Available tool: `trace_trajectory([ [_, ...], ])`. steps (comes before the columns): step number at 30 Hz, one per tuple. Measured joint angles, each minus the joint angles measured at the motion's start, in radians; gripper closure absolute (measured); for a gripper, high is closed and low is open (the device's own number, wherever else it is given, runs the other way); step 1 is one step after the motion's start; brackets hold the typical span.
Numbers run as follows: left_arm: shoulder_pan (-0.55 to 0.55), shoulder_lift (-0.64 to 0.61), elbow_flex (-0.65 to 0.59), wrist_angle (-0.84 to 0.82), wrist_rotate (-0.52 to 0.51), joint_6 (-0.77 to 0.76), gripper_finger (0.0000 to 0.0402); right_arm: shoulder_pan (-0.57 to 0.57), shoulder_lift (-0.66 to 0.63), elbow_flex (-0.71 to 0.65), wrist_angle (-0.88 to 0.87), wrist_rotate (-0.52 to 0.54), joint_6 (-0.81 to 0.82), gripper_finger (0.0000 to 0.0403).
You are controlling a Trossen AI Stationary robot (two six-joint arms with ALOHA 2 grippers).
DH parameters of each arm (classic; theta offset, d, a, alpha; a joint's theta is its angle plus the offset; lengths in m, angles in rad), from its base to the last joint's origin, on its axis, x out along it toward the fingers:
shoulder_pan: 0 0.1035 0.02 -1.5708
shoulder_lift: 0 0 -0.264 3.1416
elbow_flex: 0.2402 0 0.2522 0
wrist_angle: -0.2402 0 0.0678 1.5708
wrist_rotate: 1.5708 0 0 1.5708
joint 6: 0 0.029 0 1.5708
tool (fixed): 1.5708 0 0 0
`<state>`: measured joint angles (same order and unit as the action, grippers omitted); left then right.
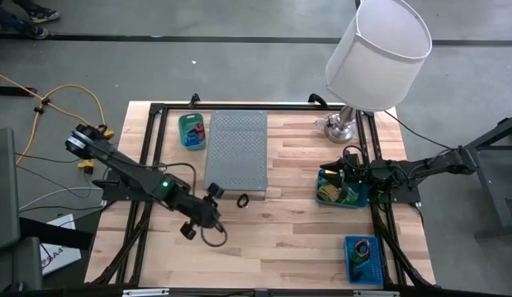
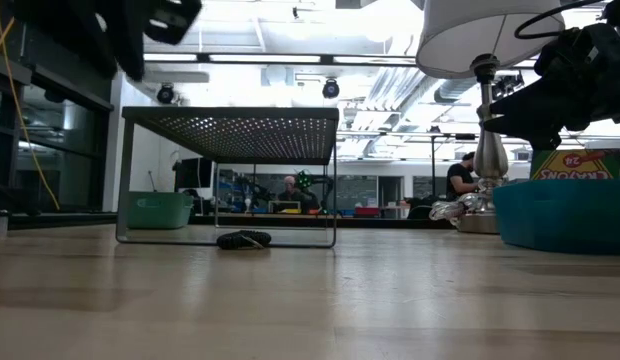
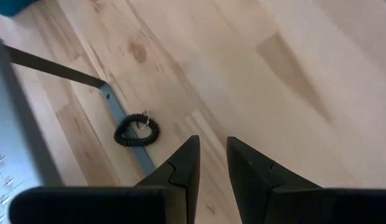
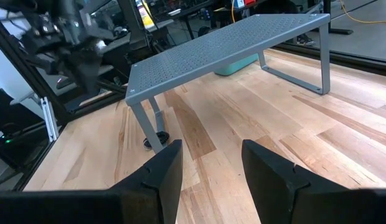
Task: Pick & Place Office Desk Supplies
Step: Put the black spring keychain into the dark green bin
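The left gripper (image 1: 213, 195) hung over the wooden tabletop (image 1: 289, 223), just left of a small black coiled band (image 1: 242, 200). Its jaws stood a little apart with nothing between them. The band (image 3: 137, 130) lay flat on the tabletop, touching the near foot of the grey metal stand (image 1: 237, 149) (the one full of tiny holes). The right gripper (image 1: 352, 173) waited over a teal bin (image 1: 342, 200) by the right edge, its jaws open and empty. That bin held a yellow-green crayon box (image 2: 575, 163). A blue tray (image 1: 364, 261) with bands sat at the near right. A green bin (image 1: 192, 131) sat left of the stand. A lamp (image 1: 374, 51) stood at the far right.
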<state>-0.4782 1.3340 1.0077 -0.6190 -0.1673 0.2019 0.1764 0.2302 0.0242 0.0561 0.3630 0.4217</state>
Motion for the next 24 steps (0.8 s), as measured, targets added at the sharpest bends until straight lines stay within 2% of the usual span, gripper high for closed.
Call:
trace_trajectory([
  [9,0.066,0.181,0.003,0.081,-0.013,0.134,0.0327,0.000,0.000,0.000,0.000,0.000,0.000,0.0250],
  [14,0.081,0.268,0.049,0.075,-0.026,0.175,0.0327,0.000,0.000,0.000,0.000,0.000,0.000,0.0250],
  [24,0.067,0.356,0.151,0.030,-0.040,0.326,0.0327,0.000,0.002,0.000,0.001,0.000,0.000,0.0250],
])
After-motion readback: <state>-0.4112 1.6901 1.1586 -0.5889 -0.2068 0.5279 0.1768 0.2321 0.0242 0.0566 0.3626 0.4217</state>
